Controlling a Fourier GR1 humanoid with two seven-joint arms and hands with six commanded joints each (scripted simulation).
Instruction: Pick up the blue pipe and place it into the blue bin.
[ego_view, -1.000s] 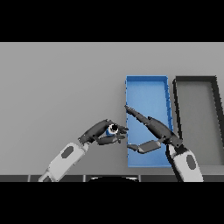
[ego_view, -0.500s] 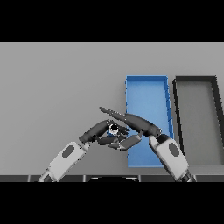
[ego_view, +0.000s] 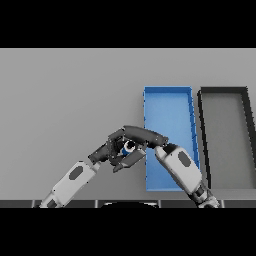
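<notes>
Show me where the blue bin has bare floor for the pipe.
The far half of the open blue bin is bare; its near half lies under the right hand, crowded against the left hand and small blue pipe.

Matt grey table (ego_view: 65, 100), smooth and even. Blue bin (ego_view: 167, 107) just right of the fingers, smooth matt plastic by the look. Dark bin (ego_view: 222, 125) further right, matt too. Blue pipe (ego_view: 126, 147) between dark matt fingers, faintly glossy.
</notes>
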